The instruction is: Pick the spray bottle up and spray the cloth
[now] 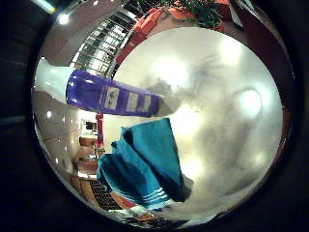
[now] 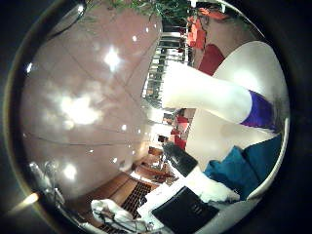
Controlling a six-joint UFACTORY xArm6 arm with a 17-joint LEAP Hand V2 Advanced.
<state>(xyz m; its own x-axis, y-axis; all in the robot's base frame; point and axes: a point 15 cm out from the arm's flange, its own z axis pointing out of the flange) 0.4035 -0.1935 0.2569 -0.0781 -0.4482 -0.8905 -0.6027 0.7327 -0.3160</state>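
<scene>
The spray bottle [image 1: 108, 96], white with a blue label (its print too small to read), stands on the white table [image 1: 231, 121] just beside the crumpled teal cloth [image 1: 145, 164], so the reach seems unfinished; the hand's fingers I cannot tell.

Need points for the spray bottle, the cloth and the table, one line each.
spray bottle [image 1: 113, 98]: little finger side palm view, on its blue labelled body.
teal cloth [image 1: 145, 166]: little finger side palm view, on the middle of its folds.
white table [image 1: 227, 121]: little finger side palm view, on bare tabletop beside the cloth.
</scene>
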